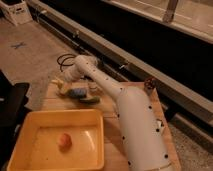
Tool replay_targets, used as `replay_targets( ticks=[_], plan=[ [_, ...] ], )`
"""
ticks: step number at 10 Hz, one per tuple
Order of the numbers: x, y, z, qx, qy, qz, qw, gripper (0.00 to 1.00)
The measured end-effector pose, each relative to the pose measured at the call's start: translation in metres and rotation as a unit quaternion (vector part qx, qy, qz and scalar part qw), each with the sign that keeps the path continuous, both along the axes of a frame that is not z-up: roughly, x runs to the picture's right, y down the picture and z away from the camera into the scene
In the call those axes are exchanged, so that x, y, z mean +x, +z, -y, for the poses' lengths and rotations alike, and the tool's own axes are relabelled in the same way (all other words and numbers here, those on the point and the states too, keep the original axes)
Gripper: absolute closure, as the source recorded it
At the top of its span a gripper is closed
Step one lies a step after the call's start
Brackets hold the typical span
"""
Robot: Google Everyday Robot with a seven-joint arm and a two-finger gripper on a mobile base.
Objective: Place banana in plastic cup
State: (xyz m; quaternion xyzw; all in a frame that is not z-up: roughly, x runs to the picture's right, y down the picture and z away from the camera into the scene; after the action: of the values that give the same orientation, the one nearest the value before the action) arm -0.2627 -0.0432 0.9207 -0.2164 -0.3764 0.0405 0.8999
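The white arm is stretched out to the far left end of the wooden table [112, 145], and the two-finger gripper [64, 86] is parked low over a small cluster of things there. The slim pale yellow toy banana [61, 88] seems to be right at the gripper, next to a blue sponge [77, 92] and a dark green cucumber [90, 99]. Whether anything is pinched can't be made out. The light green plastic cup can't be picked out either. Probably best if the banana is gripped mid-length, lifted clear of the sponge, and tipped end-down into the cup. A yellow plastic tub [30, 125] holding one small orange ball [64, 140] is sat up front, well apart from all that.
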Motion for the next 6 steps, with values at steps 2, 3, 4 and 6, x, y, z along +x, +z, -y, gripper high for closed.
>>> replay_targets(
  ticks=[2, 3, 4, 6],
  plan=[
    [0.007, -0.008, 0.014, 0.015, 0.005, -0.005, 0.9999, 0.25],
    [0.015, -0.013, 0.025, 0.027, 0.01, -0.011, 0.9995, 0.25],
    [0.02, -0.019, 0.035, 0.037, 0.013, -0.016, 0.9991, 0.25],
    [0.046, -0.038, 0.065, 0.068, 0.027, -0.035, 0.9967, 0.25]
  ],
)
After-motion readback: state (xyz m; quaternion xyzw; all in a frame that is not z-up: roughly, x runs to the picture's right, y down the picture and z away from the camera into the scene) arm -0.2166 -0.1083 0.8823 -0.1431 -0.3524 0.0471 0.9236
